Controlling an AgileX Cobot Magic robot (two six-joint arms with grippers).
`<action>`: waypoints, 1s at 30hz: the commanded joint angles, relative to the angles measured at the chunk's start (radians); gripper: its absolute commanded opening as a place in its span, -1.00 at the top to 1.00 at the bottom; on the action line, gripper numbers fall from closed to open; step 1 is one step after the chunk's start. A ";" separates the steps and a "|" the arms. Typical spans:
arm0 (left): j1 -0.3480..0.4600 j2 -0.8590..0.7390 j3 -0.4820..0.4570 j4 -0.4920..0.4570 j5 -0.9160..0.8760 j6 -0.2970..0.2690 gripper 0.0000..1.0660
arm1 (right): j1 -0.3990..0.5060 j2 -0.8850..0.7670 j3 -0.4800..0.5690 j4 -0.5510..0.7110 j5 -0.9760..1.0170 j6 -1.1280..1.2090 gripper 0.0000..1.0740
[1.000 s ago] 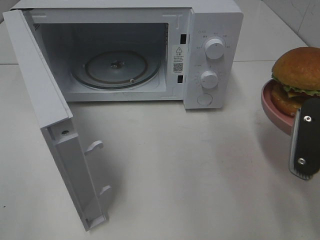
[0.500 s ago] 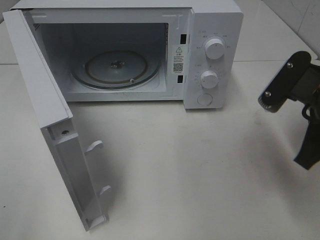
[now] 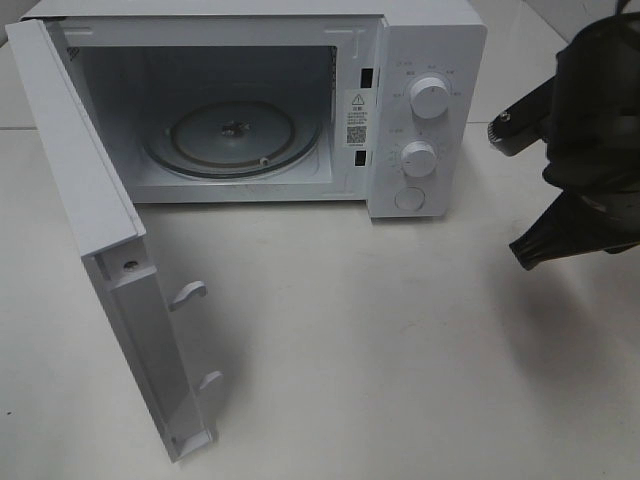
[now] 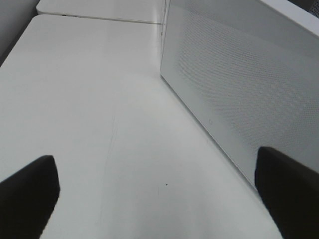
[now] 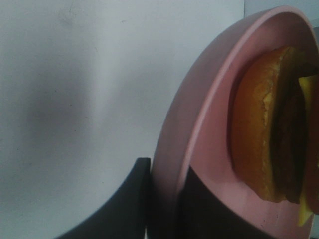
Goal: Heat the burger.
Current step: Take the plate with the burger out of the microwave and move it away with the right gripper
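While the right gripper (image 5: pixel 162 199) pinches the pink plate (image 5: pixel 199 124) rim, jaws nearly closed, carrying the burger (image 5: pixel 264 124) right of the microwave (image 3: pixel 250 100), the left gripper (image 4: pixel 159 199) idles wide open, empty. Next, probably: slide the plate onto the turntable (image 3: pixel 232 135).

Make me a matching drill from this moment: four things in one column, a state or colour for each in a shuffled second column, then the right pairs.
Things:
1. microwave door
2. plate
3. left gripper
4. glass turntable

States:
A. pink, pinched at the rim by the right gripper
B. bare inside the oven
C. swung wide open
D. open, holding nothing

Pairs: 1-C, 2-A, 3-D, 4-B
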State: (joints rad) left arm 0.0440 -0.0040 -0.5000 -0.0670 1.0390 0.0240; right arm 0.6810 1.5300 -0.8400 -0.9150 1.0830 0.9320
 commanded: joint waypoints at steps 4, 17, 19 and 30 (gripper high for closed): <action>0.005 -0.019 0.004 -0.007 -0.002 -0.005 -0.88 | -0.075 0.101 -0.024 -0.040 0.046 0.072 0.91; 0.005 -0.019 0.004 -0.007 -0.002 -0.005 -0.88 | -0.219 0.223 -0.024 -0.040 -0.059 0.151 0.84; 0.005 -0.019 0.004 -0.007 -0.002 -0.005 -0.88 | -0.230 0.234 -0.024 -0.040 -0.063 0.158 0.83; 0.005 -0.019 0.004 -0.007 -0.002 -0.005 -0.88 | -0.315 0.353 -0.024 -0.051 -0.111 0.222 0.77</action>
State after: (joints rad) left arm 0.0440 -0.0040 -0.5000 -0.0670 1.0390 0.0240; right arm 0.3730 1.8820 -0.8590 -0.9100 0.9190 1.1350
